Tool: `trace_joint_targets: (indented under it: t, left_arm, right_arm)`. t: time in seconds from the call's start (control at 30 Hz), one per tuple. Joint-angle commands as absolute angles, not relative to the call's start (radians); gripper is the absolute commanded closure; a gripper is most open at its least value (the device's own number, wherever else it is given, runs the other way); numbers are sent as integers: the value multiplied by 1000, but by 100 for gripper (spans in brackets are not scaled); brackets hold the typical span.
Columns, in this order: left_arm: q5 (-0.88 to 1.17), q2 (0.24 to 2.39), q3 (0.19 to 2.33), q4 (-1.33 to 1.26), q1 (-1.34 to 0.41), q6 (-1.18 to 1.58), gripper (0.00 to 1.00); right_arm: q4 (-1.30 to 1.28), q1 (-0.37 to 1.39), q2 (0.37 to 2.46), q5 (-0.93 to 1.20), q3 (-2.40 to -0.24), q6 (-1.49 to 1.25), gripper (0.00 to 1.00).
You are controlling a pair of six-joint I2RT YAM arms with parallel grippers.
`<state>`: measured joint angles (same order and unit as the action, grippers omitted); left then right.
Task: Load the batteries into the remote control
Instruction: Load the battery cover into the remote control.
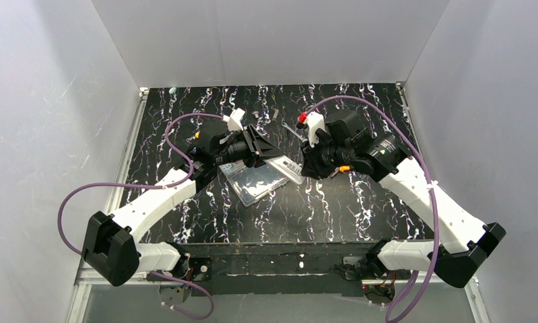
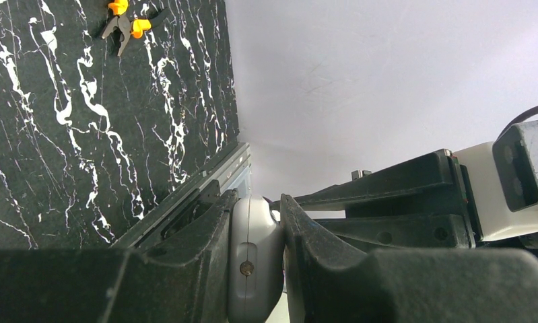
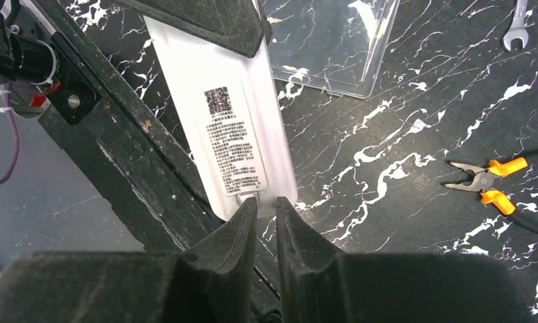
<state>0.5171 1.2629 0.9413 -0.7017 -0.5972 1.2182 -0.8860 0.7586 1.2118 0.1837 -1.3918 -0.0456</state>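
The remote control [image 3: 232, 134] is a slim white bar held off the table, its back with a printed label turned toward the right wrist camera. My left gripper [image 2: 257, 199] is shut on one end of the remote control [image 2: 256, 262], which sits edge-on between the fingers. My right gripper [image 3: 266, 202] has its tips at the other end, just below the label, with only a narrow gap between the jaws. From above, the remote control [image 1: 287, 168] bridges the left gripper [image 1: 258, 145] and the right gripper [image 1: 305, 165]. The batteries are out of view.
A clear plastic box [image 1: 256, 180] lies flat under the remote on the black marbled table [image 1: 333, 208]. Orange-handled pliers [image 3: 485, 180] lie to the right of the right gripper, and a small wrench [image 3: 515, 27] lies farther back. White walls close in three sides.
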Motion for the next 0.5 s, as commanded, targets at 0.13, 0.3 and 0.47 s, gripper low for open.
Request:
trace_joint_targets:
  t: [0.13, 0.3, 0.47]
  left_arm:
    - [610, 1253, 984, -770, -611, 1238, 100]
    - [610, 1255, 984, -770, -612, 1237, 100]
    - [609, 1255, 986, -768, -612, 1235, 100]
  right_arm:
    - [-862, 758, 1272, 210, -1471, -34, 78]
    - [-860, 758, 1309, 238, -1493, -35, 80]
    - [-841, 759, 1326, 241, -1503, -36, 78]
